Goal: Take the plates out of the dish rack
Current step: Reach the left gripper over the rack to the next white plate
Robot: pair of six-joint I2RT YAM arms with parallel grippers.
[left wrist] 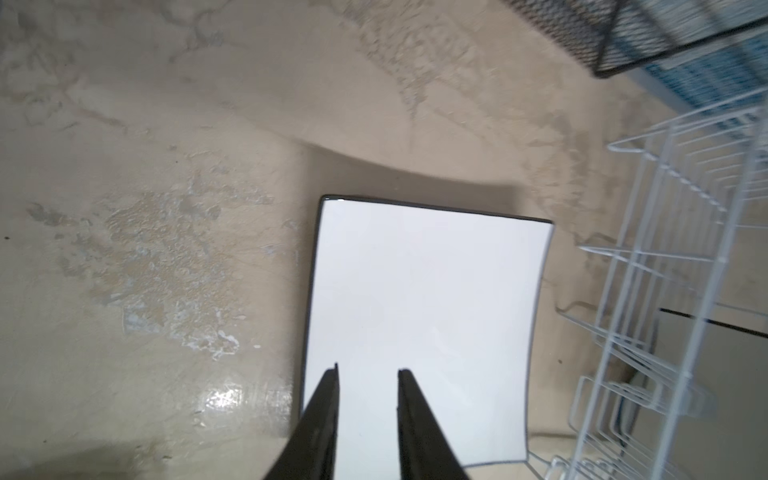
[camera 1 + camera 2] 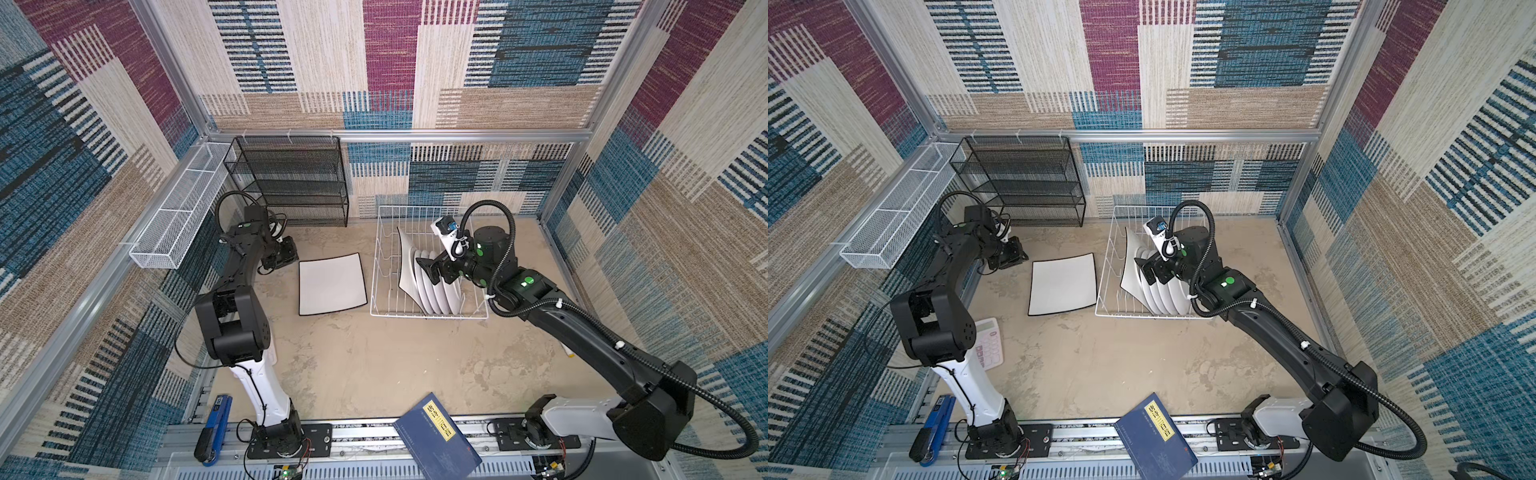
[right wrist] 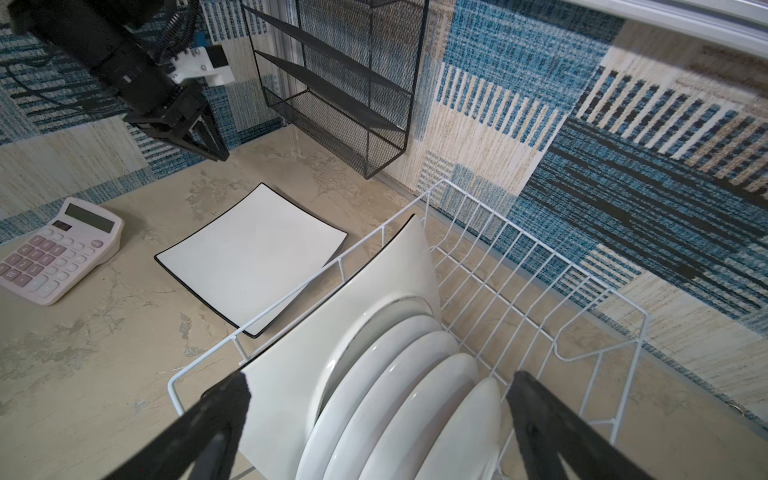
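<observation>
Left gripper hangs narrowly parted, empty, beside the centre-frame square plate; right gripper gapes wide over plates in the dish rack.

The flat square plate is white with a thin black edge. The dish rack is white wire, and its round plates show plain white. The shelf unit is black mesh. The calculator is pale pink with lilac keys, and the book is dark blue with a yellow label.
</observation>
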